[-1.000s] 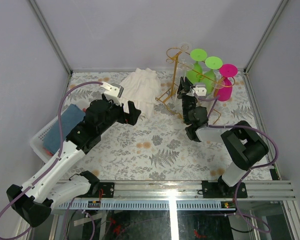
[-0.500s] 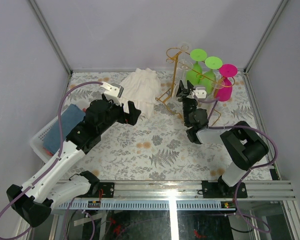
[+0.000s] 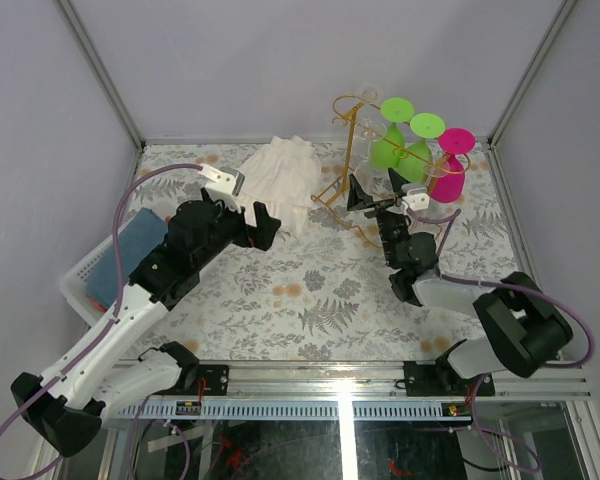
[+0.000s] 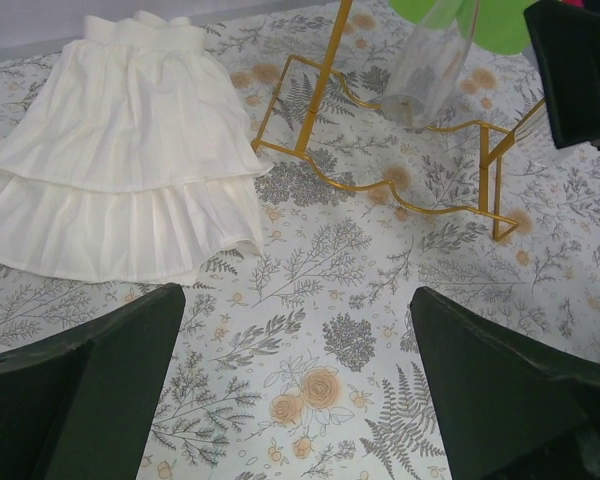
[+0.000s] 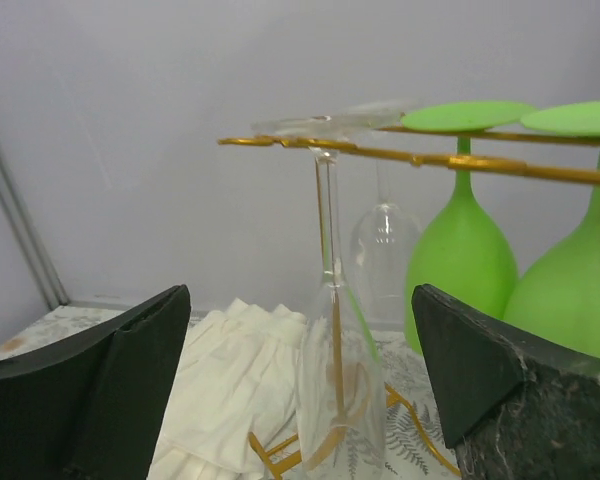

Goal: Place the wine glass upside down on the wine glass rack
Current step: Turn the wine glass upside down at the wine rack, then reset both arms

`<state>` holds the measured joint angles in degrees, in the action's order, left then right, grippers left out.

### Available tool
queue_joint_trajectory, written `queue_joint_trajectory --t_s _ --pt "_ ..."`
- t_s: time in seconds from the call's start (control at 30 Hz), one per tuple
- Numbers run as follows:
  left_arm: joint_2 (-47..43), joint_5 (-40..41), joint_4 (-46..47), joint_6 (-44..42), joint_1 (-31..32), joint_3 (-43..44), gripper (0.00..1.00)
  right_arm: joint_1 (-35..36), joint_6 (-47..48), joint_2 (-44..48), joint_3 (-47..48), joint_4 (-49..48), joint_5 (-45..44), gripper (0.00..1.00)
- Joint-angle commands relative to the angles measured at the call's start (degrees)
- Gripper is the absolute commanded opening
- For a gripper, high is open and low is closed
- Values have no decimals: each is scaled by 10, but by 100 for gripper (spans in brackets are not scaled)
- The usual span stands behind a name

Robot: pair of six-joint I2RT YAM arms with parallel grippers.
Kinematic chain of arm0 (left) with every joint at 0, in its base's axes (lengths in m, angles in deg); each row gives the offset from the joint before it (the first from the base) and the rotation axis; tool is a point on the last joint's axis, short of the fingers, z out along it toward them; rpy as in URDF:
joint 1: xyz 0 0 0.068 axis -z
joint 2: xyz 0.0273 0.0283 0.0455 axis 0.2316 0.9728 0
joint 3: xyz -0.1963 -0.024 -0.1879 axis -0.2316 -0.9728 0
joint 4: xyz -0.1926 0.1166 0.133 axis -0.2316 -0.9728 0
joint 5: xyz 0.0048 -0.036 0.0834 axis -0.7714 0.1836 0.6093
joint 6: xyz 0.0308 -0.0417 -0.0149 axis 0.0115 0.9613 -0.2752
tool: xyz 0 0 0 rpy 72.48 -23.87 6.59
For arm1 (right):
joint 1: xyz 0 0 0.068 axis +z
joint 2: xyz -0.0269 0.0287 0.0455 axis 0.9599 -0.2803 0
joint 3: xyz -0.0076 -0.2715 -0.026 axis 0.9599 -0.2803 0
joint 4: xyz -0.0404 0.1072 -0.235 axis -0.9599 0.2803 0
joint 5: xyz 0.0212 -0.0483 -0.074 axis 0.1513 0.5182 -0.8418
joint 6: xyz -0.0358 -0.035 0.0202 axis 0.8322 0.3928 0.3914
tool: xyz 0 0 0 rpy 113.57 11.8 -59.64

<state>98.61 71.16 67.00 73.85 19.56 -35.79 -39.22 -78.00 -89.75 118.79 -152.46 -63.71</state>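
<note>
Wine glass hung upside down on wine glass rack: foot over top rail, bowl down, long axis vertical. Sits dead ahead of right gripper, centred between wide-spread fingers, no contact. Right arm nearer rack. Left gripper also spread wide, empty, well left of rack. Versus a second ago: right jaws narrow at stem then, wide now; arm backed slightly off rack. Next call, probably: straight retreat, no sideways swing.

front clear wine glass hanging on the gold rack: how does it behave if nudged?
Likely fragile: the clear wine glass looks thin-walled with a slim stem. It hangs by its foot from the gold wine glass rack, so a push would probably swing or slide it, not tip it. Smooth surface, probably slippery.
</note>
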Motion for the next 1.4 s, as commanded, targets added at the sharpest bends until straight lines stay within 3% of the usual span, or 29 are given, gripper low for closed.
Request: queue_joint_trajectory --t_s 0.0,0.23,0.47,0.6,0.83,1.0,1.13,1.37 --pt "-19 22 32 6 -3 -3 96 7 -11 82 -11 75 53 99" --pt "-57 54 24 34 -4 -21 97 48 -5 209 25 371 129 99" --pt "-129 67 -23 49 -3 -48 100 60 -86 347 127 834 187 99" --pt "-170 84 -56 58 -3 -61 100 60 -116 446 130 976 177 99" --pt "-219 105 -93 94 -3 -82 100 60 -143 636 89 1101 129 99" --pt "-235 91 -107 106 -3 -102 100 60 -167 748 55 1107 100 99" --pt "-252 97 -128 116 -3 -124 100 60 -168 770 58 1113 64 100" --pt "-290 104 -137 121 -2 -131 100 60 -162 763 54 1117 80 100"
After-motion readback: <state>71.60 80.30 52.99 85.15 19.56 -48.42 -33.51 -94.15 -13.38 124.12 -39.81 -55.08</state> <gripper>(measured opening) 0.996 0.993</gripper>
